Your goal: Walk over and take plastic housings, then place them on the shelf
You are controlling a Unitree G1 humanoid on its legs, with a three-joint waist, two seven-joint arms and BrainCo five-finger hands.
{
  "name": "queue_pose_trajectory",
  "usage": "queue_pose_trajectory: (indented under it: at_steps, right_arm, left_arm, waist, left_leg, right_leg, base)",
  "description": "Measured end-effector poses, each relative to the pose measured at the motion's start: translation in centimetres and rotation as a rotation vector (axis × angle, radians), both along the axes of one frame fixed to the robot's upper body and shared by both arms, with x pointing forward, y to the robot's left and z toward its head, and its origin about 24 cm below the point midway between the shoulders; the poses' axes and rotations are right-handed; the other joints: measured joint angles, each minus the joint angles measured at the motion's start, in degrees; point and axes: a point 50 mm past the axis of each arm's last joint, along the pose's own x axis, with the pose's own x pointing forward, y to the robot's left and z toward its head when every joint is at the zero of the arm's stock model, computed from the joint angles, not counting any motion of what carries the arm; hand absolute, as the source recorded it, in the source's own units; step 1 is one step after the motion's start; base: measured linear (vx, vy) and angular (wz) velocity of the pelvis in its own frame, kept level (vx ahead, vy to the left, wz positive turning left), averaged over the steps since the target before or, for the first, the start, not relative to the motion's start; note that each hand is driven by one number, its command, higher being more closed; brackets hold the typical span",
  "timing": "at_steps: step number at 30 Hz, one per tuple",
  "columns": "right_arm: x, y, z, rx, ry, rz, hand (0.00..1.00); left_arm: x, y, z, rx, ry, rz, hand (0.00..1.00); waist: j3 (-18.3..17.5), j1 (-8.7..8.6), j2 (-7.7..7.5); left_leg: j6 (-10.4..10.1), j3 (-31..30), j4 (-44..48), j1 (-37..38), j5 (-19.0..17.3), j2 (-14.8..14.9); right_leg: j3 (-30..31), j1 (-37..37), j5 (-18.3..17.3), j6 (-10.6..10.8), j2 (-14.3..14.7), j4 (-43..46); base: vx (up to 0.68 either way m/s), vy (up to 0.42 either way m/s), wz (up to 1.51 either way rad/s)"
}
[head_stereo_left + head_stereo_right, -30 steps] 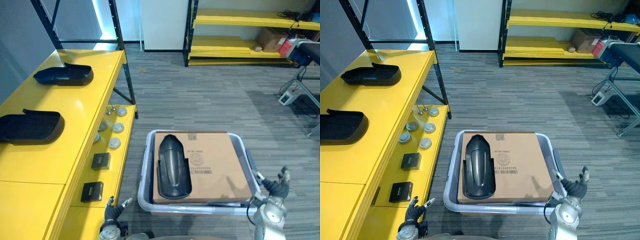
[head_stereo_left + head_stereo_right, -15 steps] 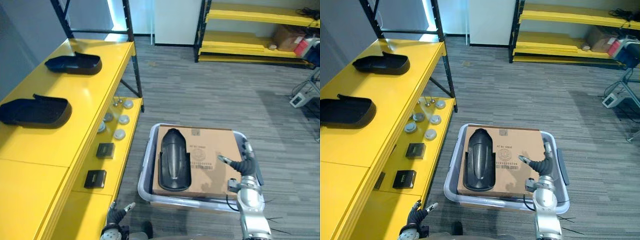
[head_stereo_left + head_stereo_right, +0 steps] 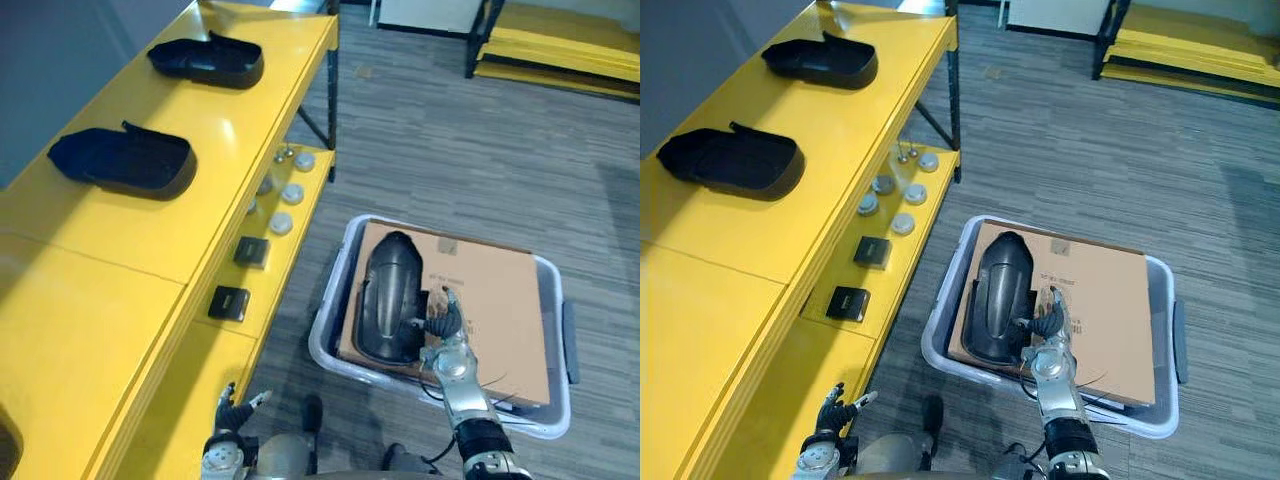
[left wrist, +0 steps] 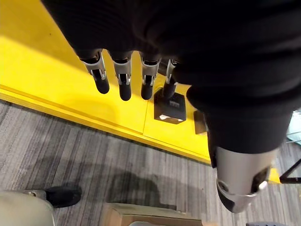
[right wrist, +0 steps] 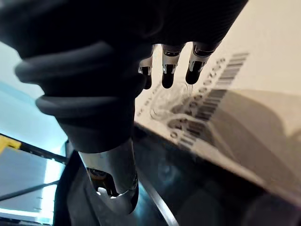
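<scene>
Off to the left the yellow shelf (image 3: 120,260) is carrying two black plastic housings on its top level, a nearer one (image 3: 125,160) and a farther one (image 3: 208,62). They are lying well apart, and bare yellow is showing nearer the robot, which looks to me like room for the next one. On the lower level, small round discs (image 3: 282,222) and two little black boxes (image 3: 229,302) are sitting in a loose line, apart from the job. The left hand (image 3: 232,413) is hanging low beside the shelf's edge with its fingers straight and loose, holding nothing, idle as far as I can judge. Moving right, a grey bin (image 3: 324,335) is standing on the floor with a cardboard box (image 3: 500,310) filling it, and a third housing (image 3: 388,300) is lying hollow side up along the box's left part, easy to take from above. The right hand (image 3: 440,320) is hovering at that housing's right edge, fingers straight over the cardboard and thumb toward the black shell, gripping nothing yet; I'd say it is lining up for a grasp. The cardboard is showing a round stamp and a barcode, but the print beside them is too small for me to make out.
</scene>
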Motion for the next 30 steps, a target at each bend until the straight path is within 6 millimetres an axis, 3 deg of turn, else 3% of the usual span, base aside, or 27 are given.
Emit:
queue_pose_trajectory:
  at_steps: [6,17,24,30]
  right_arm:
    - [0.5,-0.7,0.4,-0.024,-0.002,-0.054,1.00]
    - [1.1,1.2,0.3,0.060,0.011,0.018,1.00]
    - [1.7,0.6,2.6,0.057,-0.101,0.009,1.00]
    - [1.3,-0.7,4.9,0.023,-0.225,-0.041,1.00]
  left_arm:
    - [0.4,-0.2,0.1,0.008,-0.012,0.005,0.00]
    - [0.9,-0.3,0.3,0.000,-0.023,0.008,0.00]
    - [1.2,-0.3,0.5,0.000,-0.038,0.003,0.00]
    - [3.7,-1.8,3.0,-0.001,-0.184,-0.082,0.00]
  waist:
    - [0.0,0.02,-0.01]
    - [0.2,0.03,-0.33]
    - [0.5,-0.15,-0.81]
    - [0.5,-0.30,-0.80]
  left_leg:
    - [0.0,-0.6,0.0,-0.5,0.0,-0.2]
    - [-0.2,0.1,0.0,-0.2,0.1,0.0]
    - [-0.2,0.3,0.0,0.5,0.1,0.0]
    - [-0.3,0.0,0.0,0.8,0.2,0.0]
  right_leg:
    - [-1.1,0.0,-0.1,0.2,-0.1,0.1]
    - [-0.2,0.0,-0.4,0.6,0.0,-0.1]
    - [0.5,0.3,0.2,0.9,-0.1,-0.1]
    - [0.3,0.8,0.2,0.9,-0.2,-0.1]
  base:
    - [0.00,-0.007,0.06]
    - [0.01,-0.011,-0.01]
    - [-0.02,-0.007,-0.05]
    - [-0.02,-0.007,0.03]
